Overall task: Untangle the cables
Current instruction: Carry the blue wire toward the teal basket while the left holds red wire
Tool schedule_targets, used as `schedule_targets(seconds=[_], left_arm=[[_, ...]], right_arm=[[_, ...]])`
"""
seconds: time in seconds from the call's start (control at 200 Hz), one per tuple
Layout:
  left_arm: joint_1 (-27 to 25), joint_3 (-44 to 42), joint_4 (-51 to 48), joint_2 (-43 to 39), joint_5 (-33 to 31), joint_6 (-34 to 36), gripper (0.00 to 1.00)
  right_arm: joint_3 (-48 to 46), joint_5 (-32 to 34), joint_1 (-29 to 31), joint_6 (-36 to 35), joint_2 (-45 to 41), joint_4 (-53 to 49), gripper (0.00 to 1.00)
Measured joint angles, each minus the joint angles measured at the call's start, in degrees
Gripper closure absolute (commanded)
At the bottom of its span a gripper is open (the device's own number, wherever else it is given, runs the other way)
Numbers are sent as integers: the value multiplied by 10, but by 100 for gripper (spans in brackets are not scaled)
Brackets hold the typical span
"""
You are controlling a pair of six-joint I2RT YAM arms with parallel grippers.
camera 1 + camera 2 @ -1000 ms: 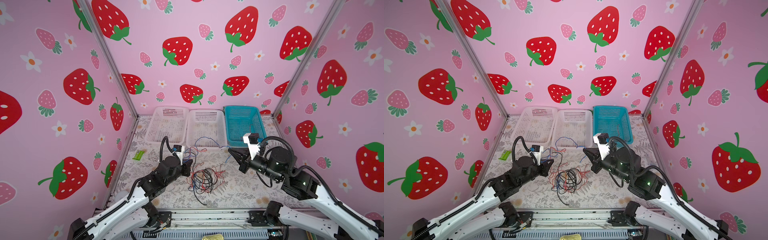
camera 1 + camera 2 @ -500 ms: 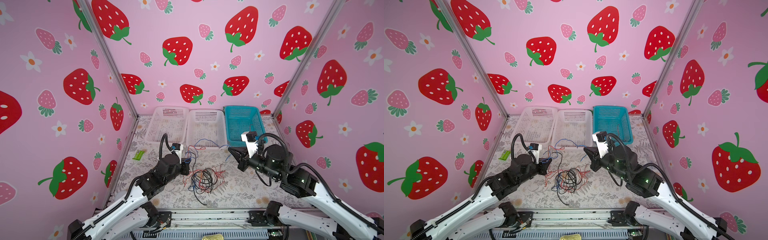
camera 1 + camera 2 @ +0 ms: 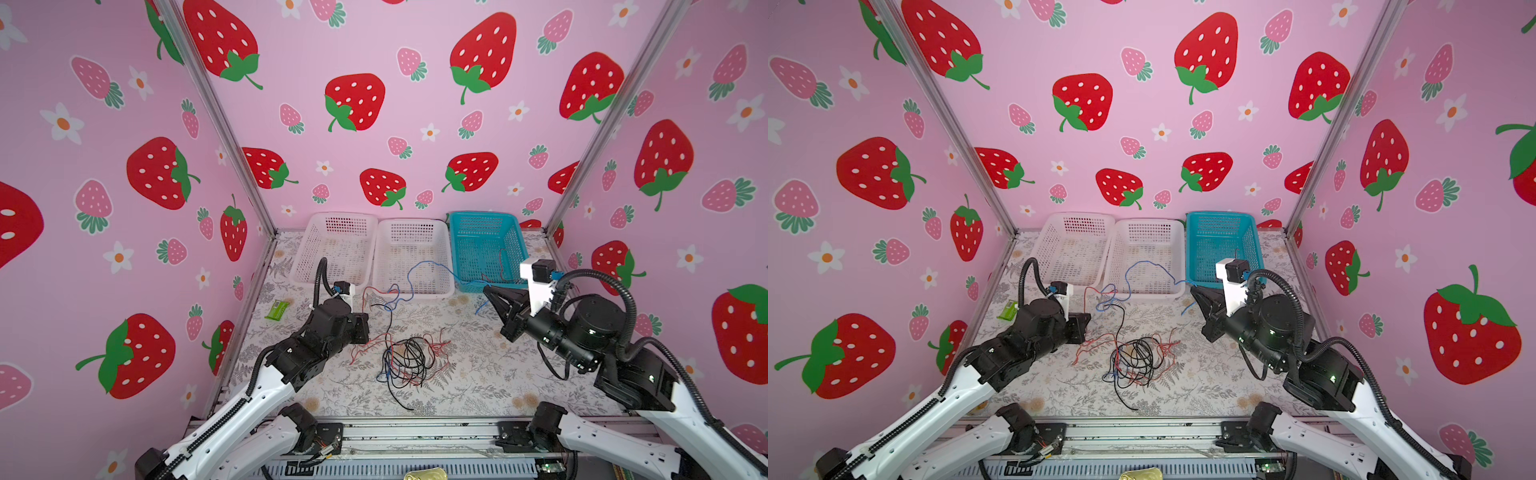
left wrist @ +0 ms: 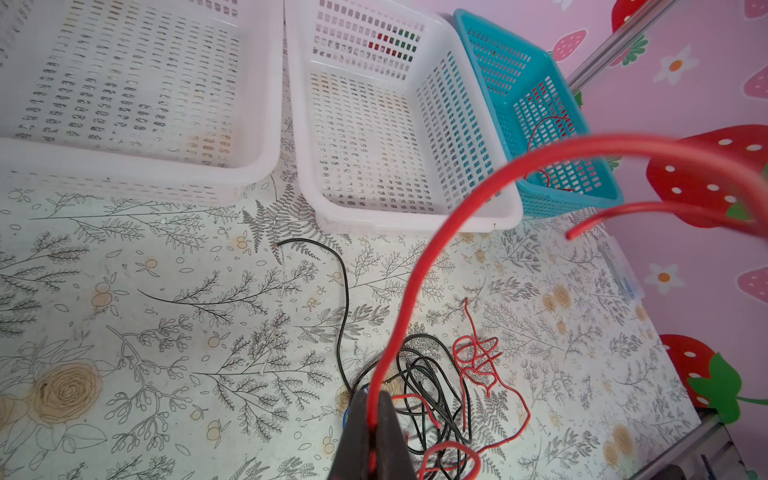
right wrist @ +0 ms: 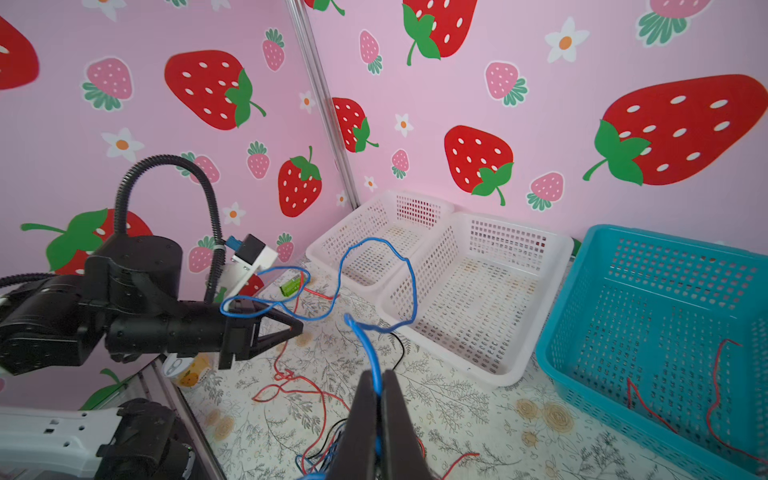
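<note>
right tool shifted rightward, pinching blue cable, left tool clenched on red cable, floral tabletop, strawberry walls

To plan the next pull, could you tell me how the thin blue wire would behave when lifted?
Probably floppy yet springy: the thin blue wire holds loose airborne loops from the right end effector. Likely light, but may snag, as it curls near tangled thin red and black wires.
</note>
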Motion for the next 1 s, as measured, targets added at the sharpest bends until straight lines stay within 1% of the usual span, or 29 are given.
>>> schedule_targets(seconds=[0.14, 0.33, 0.45, 0.56, 0.65, 0.84, 1.0], left_arm=[[24, 6, -11, -12, 14, 8, 100], [30, 14, -30, -32, 34, 40, 100], [30, 14, -36, -52, 45, 63, 100], [31, 14, -36, -76, 60, 88, 100], [31, 11, -34, -87, 66, 102, 100], [31, -14, -28, -110, 69, 125, 100], [31, -35, -26, -124, 68, 140, 100]], right_arm=[[0, 33, 0, 0, 3, -22, 100], [19, 73, 0, -4, 23, -29, 100], [45, 95, -1, -9, 57, -22, 100], [70, 99, -10, -16, 103, -13, 100], [96, 93, -25, -22, 151, 4, 100], [133, 39, -66, -26, 256, 40, 100], [179, -3, -76, -35, 334, 71, 100]])
